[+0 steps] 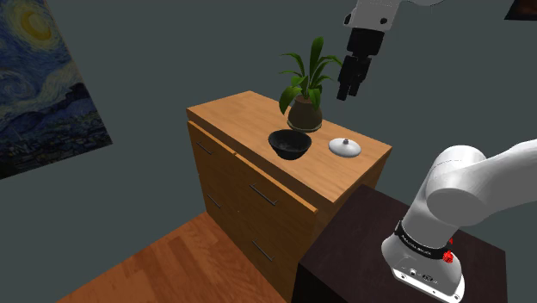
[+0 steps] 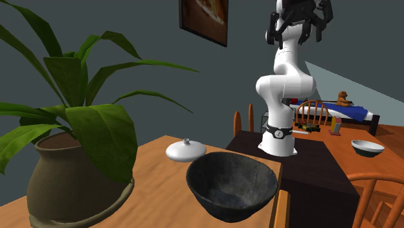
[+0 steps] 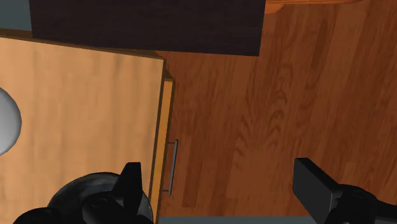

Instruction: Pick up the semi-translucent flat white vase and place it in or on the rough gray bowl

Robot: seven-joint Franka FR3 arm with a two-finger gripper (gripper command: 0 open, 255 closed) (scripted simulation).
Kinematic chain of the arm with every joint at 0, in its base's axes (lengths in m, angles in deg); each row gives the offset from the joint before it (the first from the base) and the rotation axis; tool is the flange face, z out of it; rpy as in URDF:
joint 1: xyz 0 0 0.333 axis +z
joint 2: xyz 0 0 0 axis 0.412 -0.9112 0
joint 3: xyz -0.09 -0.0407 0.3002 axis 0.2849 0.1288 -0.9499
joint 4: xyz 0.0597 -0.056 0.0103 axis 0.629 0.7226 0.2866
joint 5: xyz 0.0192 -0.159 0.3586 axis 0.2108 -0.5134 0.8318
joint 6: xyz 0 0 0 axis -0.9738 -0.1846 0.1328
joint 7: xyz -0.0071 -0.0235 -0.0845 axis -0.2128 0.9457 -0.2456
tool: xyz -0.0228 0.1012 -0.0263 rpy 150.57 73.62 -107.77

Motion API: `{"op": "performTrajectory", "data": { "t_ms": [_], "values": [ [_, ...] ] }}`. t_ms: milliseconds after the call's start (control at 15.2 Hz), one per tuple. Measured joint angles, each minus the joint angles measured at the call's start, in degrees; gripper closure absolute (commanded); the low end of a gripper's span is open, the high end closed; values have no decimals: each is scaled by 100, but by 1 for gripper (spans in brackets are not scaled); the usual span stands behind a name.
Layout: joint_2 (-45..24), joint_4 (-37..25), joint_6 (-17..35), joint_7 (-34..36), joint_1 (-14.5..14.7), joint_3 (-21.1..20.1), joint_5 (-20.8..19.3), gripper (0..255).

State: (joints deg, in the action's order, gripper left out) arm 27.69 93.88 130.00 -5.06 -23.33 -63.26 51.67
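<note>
The flat white vase [image 1: 345, 147] with a small neck rests on the wooden dresser top [image 1: 241, 112], beside the dark gray bowl [image 1: 289, 145]. In the second exterior view the vase [image 2: 186, 150] lies just behind the bowl [image 2: 232, 184]. My gripper [image 1: 351, 89] hangs open high over the floor, out past the dresser's front edge, holding nothing. From the wrist, the fingers [image 3: 130, 184] stand wide apart; the bowl [image 3: 86, 196] lies by one finger and the vase [image 3: 6, 124] shows as a pale curve at the frame's edge.
A leafy plant in a brown pot [image 1: 305, 112] stands behind the bowl and vase. The dark stand [image 1: 361, 232] adjoins the dresser. Wood floor [image 3: 267, 114] lies below the dresser's drawer front. A chair and a table holding a white bowl [image 2: 367, 148] are farther off.
</note>
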Motion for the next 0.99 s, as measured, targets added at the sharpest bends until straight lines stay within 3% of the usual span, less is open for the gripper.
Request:
{"op": "performTrajectory", "data": {
  "t_ms": [330, 990],
  "values": [
    [-25, 346, 354, -319, -106, 264, -205, 0],
    [-531, 1098, 1618, -1437, -487, 1292, -884, 0]
  ]
}}
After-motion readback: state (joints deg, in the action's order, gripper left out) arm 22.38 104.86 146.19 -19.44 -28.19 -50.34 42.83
